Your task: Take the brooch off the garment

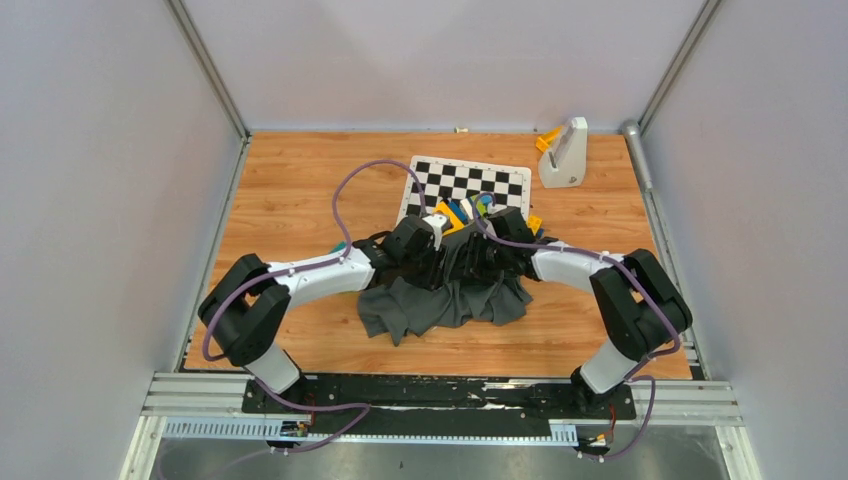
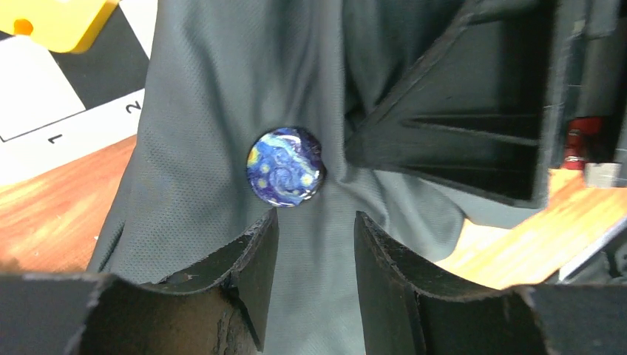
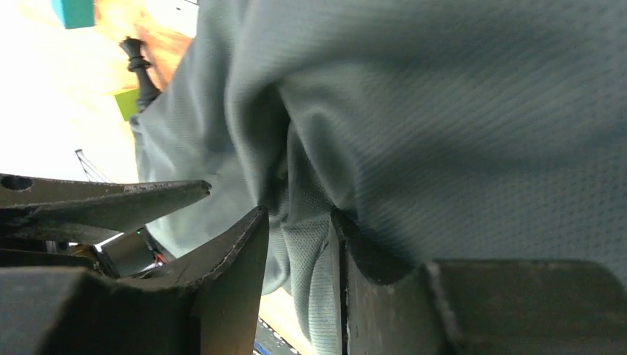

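**Brooch still pinned to the shirt, left claw open just short of it**

The left claw (image 2: pixel 314 248) had its jaws apart with only cloth showing between them. Its tips sat just under the brooch (image 2: pixel 285 166) and, as far as could be seen, did not touch it. The brooch sat on a raised stretch of the dark grey shirt (image 2: pixel 200 148), between the two arms. Its painted face was turned squarely toward the left wrist camera. Being a round disc it had no long axis, and its pin was hidden behind it. Just beside it, the right claw (image 3: pixel 299 255) was closing around a fold of the shirt but not yet clamped on it. Beyond lay the chequered board (image 1: pixel 470 180) on the wooden table (image 1: pixel 300 170). None of the removal looked done: gripping the brooch and pulling it free were both left.
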Motion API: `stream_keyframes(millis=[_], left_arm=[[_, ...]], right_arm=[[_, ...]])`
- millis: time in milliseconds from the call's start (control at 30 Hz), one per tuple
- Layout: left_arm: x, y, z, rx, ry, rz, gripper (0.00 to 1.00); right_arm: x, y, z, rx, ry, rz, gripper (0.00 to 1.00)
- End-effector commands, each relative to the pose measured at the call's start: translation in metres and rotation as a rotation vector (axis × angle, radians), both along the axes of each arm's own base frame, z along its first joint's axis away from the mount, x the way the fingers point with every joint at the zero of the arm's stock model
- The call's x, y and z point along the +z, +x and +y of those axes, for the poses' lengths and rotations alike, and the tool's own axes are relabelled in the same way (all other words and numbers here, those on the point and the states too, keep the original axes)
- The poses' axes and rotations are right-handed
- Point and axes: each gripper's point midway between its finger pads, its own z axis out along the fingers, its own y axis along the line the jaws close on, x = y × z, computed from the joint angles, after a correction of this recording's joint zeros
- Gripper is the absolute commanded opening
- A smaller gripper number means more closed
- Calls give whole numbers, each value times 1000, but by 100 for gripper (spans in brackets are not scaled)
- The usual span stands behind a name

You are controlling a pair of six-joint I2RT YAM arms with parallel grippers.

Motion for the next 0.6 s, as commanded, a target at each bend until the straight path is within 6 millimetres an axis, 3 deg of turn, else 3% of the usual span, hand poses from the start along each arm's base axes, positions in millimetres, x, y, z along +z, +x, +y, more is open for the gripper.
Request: stream_keyframes(millis=[0,133,267,567], left_arm=[[-5,11,-4,6,32,-23,51],[-23,11,-6,1,69,4,53],[-34,15,-6,16,146,-1,55],[-40,26,-8,50,267,-49,58]], right_arm=[[1,12,-2,-6,-3,-22,33],[1,10,-8,-13,-19,-35,24],[-4,6,-13,-15,-47,-26,1],[-6,-8,-40,-67,-113,-52,0]])
